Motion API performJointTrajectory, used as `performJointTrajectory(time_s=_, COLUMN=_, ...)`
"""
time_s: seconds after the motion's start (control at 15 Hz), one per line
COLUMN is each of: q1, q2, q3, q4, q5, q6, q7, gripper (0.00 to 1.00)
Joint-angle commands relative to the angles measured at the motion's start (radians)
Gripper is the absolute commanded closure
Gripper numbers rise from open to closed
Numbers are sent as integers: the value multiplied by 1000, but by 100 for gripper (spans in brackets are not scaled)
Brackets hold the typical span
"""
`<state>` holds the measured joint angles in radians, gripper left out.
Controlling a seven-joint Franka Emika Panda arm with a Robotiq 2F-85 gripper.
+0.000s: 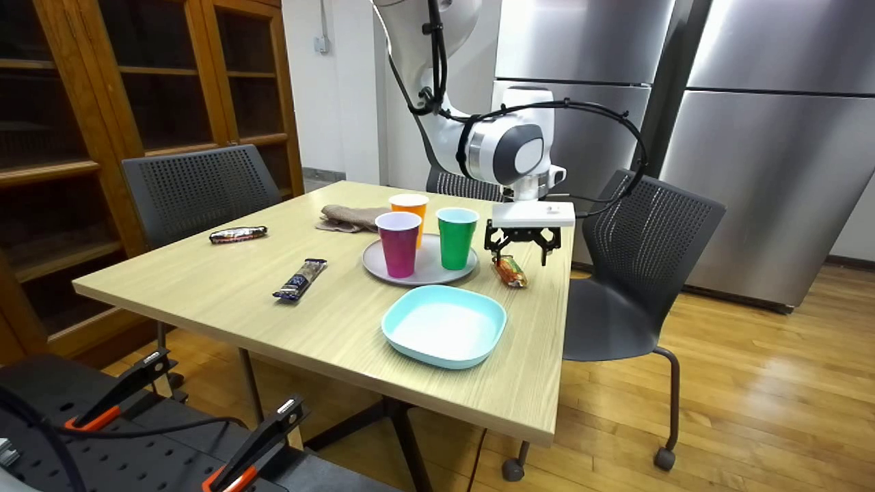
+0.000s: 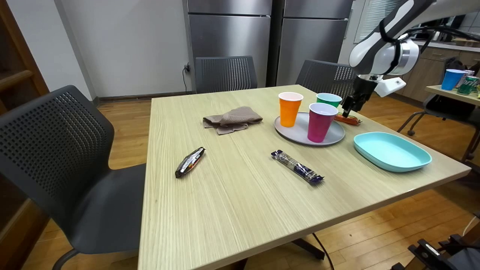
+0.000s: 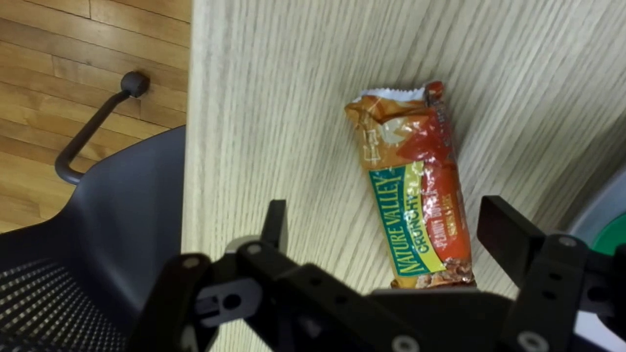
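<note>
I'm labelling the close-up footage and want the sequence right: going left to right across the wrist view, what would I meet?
Dark chair → one fingertip → Nature Valley bar → opposite fingertip → green cup, only partly in frame.

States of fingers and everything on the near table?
Black fingers, open
Orange-red snack bar, wrapped, ungripped
Tapered orange cup, upright
Tapered purple cup, upright
Tapered green cup, upright
Round grey plate, face up
Aqua square tray, face up
Brown cloth, crumpled
Navy snack bar, wrapped
Black bar, wrapped
</note>
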<state>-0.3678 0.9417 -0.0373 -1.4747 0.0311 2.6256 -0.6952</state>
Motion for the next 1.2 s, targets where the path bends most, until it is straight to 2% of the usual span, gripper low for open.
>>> performJointTrajectory(time_s=0.0, q1=-18, q2=23, q3=22, q4=34, q5=-43, q6=-2, q7=-10, gripper=0)
performJointTrajectory(time_s=0.53, q1=-25, q2=24, q3=28, q4=34, q5=-64, q6=-7, q7=-17, gripper=0)
performJointTrajectory(time_s=0.6, q1=-26, q2=23, q3=30, q4=33, q5=-63, q6=-8, q7=-18, gripper=25)
performJointTrajectory(time_s=0.67, q1=-26, q2=23, q3=31, q4=32, q5=-63, q6=-8, q7=-19, gripper=26)
performJointTrajectory(time_s=0.73, q1=-25, q2=23, q3=30, q4=31, q5=-63, q6=-7, q7=-18, gripper=32)
performJointTrajectory(time_s=0.93, q1=-25, q2=23, q3=30, q4=28, q5=-64, q6=-6, q7=-18, gripper=58)
performJointTrajectory(time_s=1.13, q1=-26, q2=21, q3=31, q4=26, q5=-61, q6=-6, q7=-14, gripper=80)
